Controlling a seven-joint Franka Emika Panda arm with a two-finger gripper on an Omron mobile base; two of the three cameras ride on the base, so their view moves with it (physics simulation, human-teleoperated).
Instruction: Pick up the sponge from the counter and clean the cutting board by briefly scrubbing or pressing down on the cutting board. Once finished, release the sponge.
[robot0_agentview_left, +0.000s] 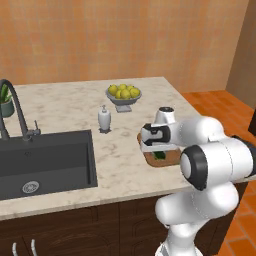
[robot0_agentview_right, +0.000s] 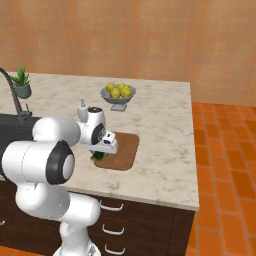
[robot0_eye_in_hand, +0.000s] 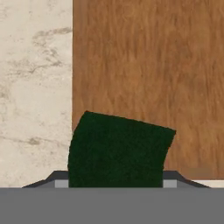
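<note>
The brown wooden cutting board (robot0_agentview_left: 171, 159) (robot0_agentview_right: 123, 149) (robot0_eye_in_hand: 148, 65) lies on the beige marble counter (robot0_agentview_left: 65, 107) (robot0_agentview_right: 160, 120) (robot0_eye_in_hand: 35, 87), near its front right part. My gripper (robot0_agentview_left: 159, 153) (robot0_agentview_right: 100, 154) (robot0_eye_in_hand: 116, 183) points straight down over the board's corner nearest the sink. It is shut on the dark green sponge (robot0_agentview_left: 160, 156) (robot0_agentview_right: 98, 156) (robot0_eye_in_hand: 118, 148). In the hand view the sponge sits between the fingertips and lies over the board just beside its edge. Whether the sponge touches the wood cannot be told.
A grey bowl of lemons (robot0_agentview_left: 123, 93) (robot0_agentview_right: 117, 93) stands behind the board. A white soap dispenser (robot0_agentview_left: 104, 119) stands to the board's left, beside the dark sink (robot0_agentview_left: 45, 162) and its faucet (robot0_agentview_left: 15, 107). A potted plant (robot0_agentview_right: 22, 82) is at the far left. The counter ends well to the right of the board.
</note>
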